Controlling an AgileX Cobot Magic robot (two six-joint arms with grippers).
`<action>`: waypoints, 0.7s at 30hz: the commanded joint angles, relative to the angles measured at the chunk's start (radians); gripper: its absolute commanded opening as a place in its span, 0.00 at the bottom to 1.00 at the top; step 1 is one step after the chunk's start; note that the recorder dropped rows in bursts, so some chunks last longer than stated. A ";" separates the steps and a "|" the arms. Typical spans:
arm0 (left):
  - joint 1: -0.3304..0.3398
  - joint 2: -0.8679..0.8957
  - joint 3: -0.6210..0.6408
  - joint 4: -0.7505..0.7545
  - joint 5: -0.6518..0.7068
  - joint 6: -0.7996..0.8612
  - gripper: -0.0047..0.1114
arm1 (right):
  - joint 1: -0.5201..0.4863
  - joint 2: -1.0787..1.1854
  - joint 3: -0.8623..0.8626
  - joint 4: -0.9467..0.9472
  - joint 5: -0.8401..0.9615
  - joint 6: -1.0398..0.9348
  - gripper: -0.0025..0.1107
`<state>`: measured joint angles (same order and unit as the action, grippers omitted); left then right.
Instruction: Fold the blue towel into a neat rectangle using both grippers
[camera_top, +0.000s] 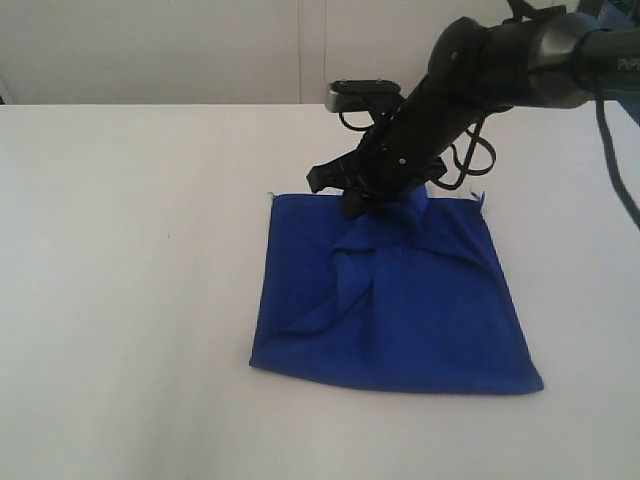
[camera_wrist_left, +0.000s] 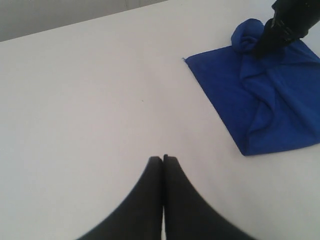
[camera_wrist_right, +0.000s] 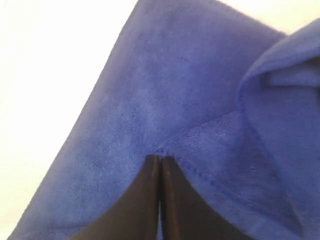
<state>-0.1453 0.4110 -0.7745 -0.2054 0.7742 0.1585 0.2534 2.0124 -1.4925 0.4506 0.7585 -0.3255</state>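
Blue towel (camera_top: 400, 310) cloth lies below our right gripper (camera_wrist_right: 159, 162), whose empty fingers press together near a raised bunch at the far hem. The rest lies rumpled on the table (camera_top: 130, 250). Our left gripper (camera_wrist_left: 163, 159) (closed on nothing) hovers well apart. We judge a fold is underway; next we must lay this bunch flat.

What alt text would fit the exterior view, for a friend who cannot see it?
A black robot arm reaches in from the upper right, its gripper hovering above the far part of a blue towel, where the cloth bunches up. The towel lies rumpled, with a diagonal fold, on a white table.
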 joint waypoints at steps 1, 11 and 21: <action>-0.007 -0.005 0.005 -0.002 0.004 -0.001 0.04 | -0.056 -0.065 -0.002 -0.017 0.000 0.003 0.02; -0.007 -0.005 0.005 -0.002 0.004 -0.001 0.04 | -0.106 -0.072 0.058 -0.174 0.018 0.045 0.25; -0.007 -0.005 0.005 -0.002 0.004 -0.001 0.04 | -0.106 0.009 0.074 -0.174 -0.049 0.100 0.30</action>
<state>-0.1453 0.4110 -0.7745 -0.2054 0.7742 0.1585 0.1521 2.0077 -1.4236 0.2823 0.7239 -0.2427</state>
